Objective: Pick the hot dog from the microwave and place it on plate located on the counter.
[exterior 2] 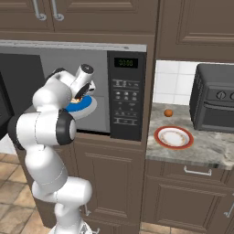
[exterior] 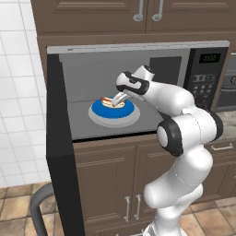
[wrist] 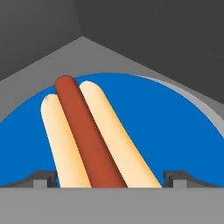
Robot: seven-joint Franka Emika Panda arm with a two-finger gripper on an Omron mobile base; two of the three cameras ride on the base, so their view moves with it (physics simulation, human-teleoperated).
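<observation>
Hot dog (wrist: 89, 140), smooth tan bun, red sausage, between spread tool (wrist: 109, 178) tips, glossy blue dish (wrist: 175, 127)

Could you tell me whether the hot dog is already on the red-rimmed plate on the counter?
No, the hot dog lies on the blue dish inside the microwave.

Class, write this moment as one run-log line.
stage: grasping | gripper: open, astride hot dog | hot dog: on blue dish in microwave | plate: empty, on counter

Even, shadowless rendered light; sharp focus, no glare, flat colours throughout.
</observation>
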